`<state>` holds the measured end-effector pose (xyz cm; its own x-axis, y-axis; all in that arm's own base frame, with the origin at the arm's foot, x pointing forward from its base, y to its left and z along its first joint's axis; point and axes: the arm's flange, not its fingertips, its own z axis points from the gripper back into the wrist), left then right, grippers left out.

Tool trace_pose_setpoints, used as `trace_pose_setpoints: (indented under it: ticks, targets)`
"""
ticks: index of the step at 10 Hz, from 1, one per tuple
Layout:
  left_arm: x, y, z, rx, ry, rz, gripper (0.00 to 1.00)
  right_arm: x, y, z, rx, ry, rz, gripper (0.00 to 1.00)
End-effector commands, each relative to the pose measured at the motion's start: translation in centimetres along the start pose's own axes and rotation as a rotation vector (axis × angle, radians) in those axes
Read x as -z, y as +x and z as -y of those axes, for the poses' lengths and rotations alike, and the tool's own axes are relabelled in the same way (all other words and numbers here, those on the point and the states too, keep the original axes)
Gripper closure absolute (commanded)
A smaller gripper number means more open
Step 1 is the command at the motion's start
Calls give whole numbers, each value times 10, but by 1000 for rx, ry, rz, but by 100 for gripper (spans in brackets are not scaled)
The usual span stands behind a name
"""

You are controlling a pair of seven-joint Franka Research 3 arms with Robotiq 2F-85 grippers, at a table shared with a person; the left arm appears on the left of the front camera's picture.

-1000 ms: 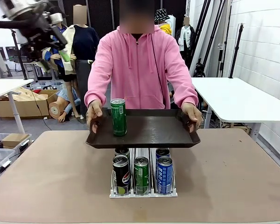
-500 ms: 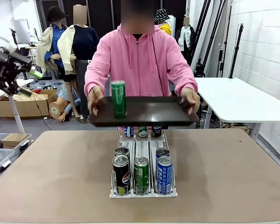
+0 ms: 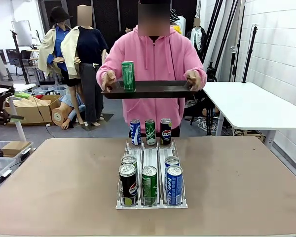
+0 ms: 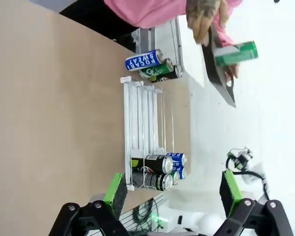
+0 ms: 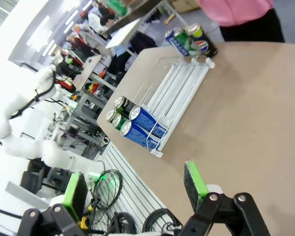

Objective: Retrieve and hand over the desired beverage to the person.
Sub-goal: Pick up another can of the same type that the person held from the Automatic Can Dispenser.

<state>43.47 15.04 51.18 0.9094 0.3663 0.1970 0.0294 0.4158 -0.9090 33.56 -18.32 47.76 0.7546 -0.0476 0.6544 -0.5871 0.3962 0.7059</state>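
Observation:
The person (image 3: pixel 153 59) in a pink hooded sweatshirt stands at the far side and holds a dark tray (image 3: pixel 153 89) at chest height in both hands. A green can (image 3: pixel 128 75) stands upright on its left part. The left wrist view shows the tray (image 4: pixel 219 69) and the green can (image 4: pixel 236 53) sideways, far beyond my left gripper (image 4: pixel 173 194), which is open and holds nothing. At the far left edge of the front view, my left gripper (image 3: pixel 15 104) hangs off the table. My right gripper (image 5: pixel 135 189) is open over the table's near side.
A white wire rack (image 3: pixel 152 158) on the brown table (image 3: pixel 64 187) holds several cans in three lanes: a front group (image 3: pixel 149 182) and three at the far end (image 3: pixel 150 132). A white table (image 3: pixel 251 101) stands at the right, boxes and crates at the left.
The person has raised the tray with the green can from just above the rack to chest height and stepped back. My left arm has swung down to the left edge.

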Motion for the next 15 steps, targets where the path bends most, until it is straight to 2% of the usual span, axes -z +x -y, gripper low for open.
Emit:
trace_pose_setpoints:
  ticks: [1, 3, 4, 15]
  targets:
    - [-11, 3, -13, -49, -69, 9, 0, 0, 1, 0, -10, 11, 7, 0]
    - [-5, 11, -14, -78, -74, -20, 0, 0, 1, 0, -10, 11, 7, 0]
    - [-14, 0, -21, -58, -36, 8, 0, 0, 1, 0, -10, 11, 7, 0]
    - [-14, 0, -21, -58, -36, 8, 0, 0, 1, 0, -10, 11, 7, 0]
